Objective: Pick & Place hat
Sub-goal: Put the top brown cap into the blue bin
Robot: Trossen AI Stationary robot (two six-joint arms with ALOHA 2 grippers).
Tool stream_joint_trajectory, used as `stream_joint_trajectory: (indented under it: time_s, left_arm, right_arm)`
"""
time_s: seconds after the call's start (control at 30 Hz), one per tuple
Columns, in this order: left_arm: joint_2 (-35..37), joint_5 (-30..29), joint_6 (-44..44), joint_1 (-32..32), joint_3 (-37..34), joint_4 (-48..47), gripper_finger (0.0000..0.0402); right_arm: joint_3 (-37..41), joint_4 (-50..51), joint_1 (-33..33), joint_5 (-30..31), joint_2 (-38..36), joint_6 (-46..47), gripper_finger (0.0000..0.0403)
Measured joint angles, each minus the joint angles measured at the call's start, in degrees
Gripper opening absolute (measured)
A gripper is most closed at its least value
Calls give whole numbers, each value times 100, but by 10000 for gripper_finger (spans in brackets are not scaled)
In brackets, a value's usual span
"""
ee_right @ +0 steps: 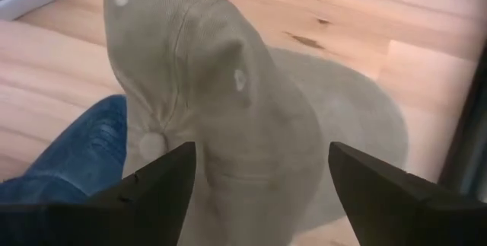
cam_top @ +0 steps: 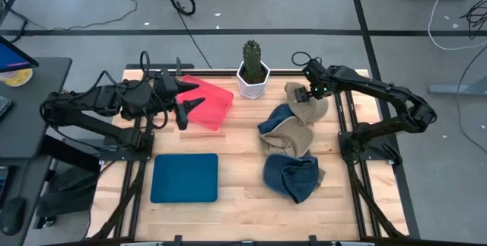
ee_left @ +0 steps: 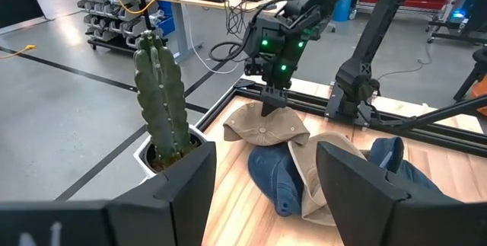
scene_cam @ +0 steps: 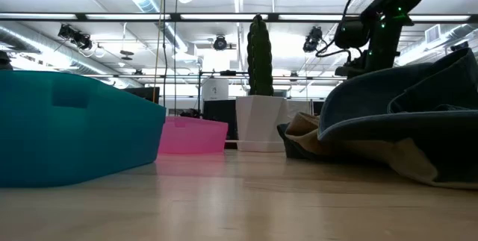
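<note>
Right gripper (cam_top: 306, 94): jaws wide open, straddling the crown of the tan cap (ee_right: 228, 109), nothing held. It hangs just above the cap at about 1 o'clock on the surface (cam_top: 236, 193).

Left gripper (cam_top: 185, 97): jaws parted, empty, over the pink bin (cam_top: 209, 103) at about 10 o'clock.

Tan cap lies flat on the wood, just beside the cactus pot (cam_top: 253, 80) at 12 o'clock. A blue denim hat (cam_top: 275, 118) touches its near edge. A second tan hat (cam_top: 293, 137) lies next to the denim one. Another blue hat (cam_top: 291, 177) sits at 5 o'clock.

Teal bin (cam_top: 185, 177) at 7 o'clock, well apart from the hats.
</note>
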State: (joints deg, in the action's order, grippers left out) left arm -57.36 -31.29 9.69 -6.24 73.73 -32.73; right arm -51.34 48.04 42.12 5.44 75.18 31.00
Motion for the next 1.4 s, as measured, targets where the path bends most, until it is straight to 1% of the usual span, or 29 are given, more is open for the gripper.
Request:
stream_joint_trajectory:
  time_s: [0.13, 0.2, 0.27, 0.33, 0.4, 0.47, 0.57, 0.6, 0.63, 0.73, 0.83, 0.97, 1.07, 1.2, 1.4]
  left_arm:
    - [0, 0, 0, 0, 0, 0, 232]
    - [0, 0, -1, 0, 0, -1, 232]
    - [0, 0, -65, 2, 0, 0, 232]
    - [0, -2, -158, 0, 0, -2, 232]
    - [0, -1, -179, 0, 0, 0, 232]
    - [0, -2, -184, 0, 0, -2, 232]
    - [0, 0, -189, 0, 0, -2, 232]
    - [0, 0, -195, 1, 0, -2, 232]
    - [0, 0, -198, 0, 0, -2, 232]
    - [0, -2, -199, 2, 0, -2, 232]
    - [0, -2, -199, 2, 0, -4, 232]
    - [0, -2, -197, 2, 0, -4, 232]
    - [0, -10, -197, 2, 0, -4, 232]
    - [0, -190, -198, 2, 0, -4, 232]
    - [0, -219, -301, 2, 0, -2, 232]
  right_arm:
    - [264, -273, 87, -3, 0, -20, 296]
    - [361, -334, 129, -5, 0, -64, 283]
    - [457, -397, 149, -8, 0, -116, 260]
    - [521, -421, 167, -7, 0, -156, 226]
    - [579, -432, 174, -9, 0, -175, 182]
    - [608, -434, 174, -5, 0, -227, 129]
    - [609, -443, 174, -19, 0, -364, 40]
    - [609, -445, 174, -40, -2, -398, 21]
    - [609, -449, 174, -50, -4, -442, 14]
    - [608, -421, 174, -53, -66, -450, 15]
    - [595, -298, 174, -55, -260, -497, 6]
    - [289, 21, 174, 41, -600, -574, 4]
    - [-110, 306, 174, 113, -872, -634, 3]
    - [-748, 469, 174, 115, -1220, -611, 2]
    - [-1755, 767, 91, 119, -1511, -535, 1]
